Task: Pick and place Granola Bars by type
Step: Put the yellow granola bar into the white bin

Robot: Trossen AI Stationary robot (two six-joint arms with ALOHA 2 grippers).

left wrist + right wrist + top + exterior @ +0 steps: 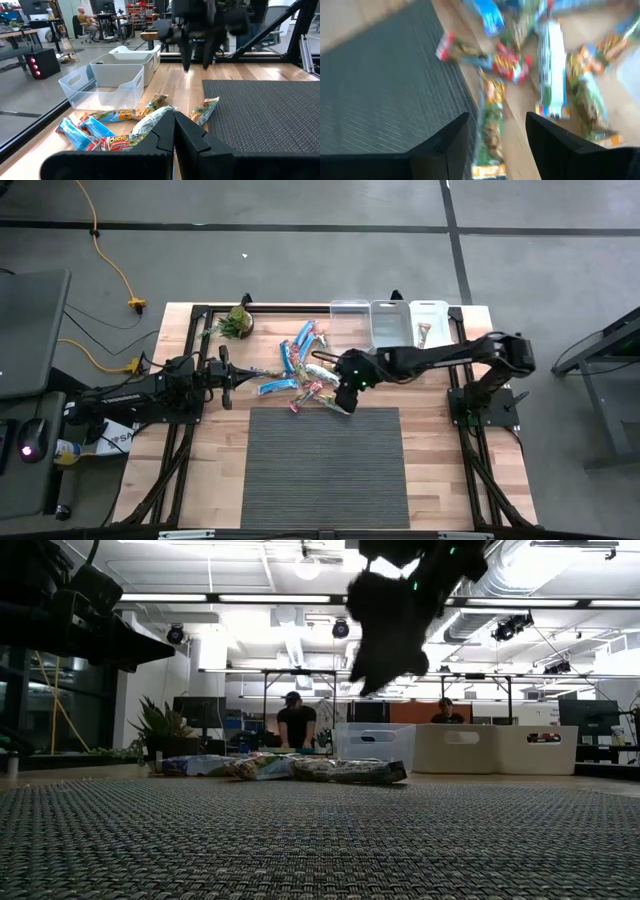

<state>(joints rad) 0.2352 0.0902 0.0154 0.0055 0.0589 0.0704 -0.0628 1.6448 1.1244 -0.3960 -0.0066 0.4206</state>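
The right end effector hovers, fingers apart and empty, directly above a yellow-green granola bar whose long axis runs between them, at the grey mat's edge. The remaining bars are scattered on the wooden bench. The left end effector, shut, waits nearby.

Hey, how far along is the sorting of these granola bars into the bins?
Barely started. One bin already shows a bar or two; the other two bins look empty. In hand: the right claw is open above a yellow-green bar at the mat's edge, holding nothing yet. The left claw waits shut beside the pile. Left: nearly the whole pile of bars is unsorted on the table.
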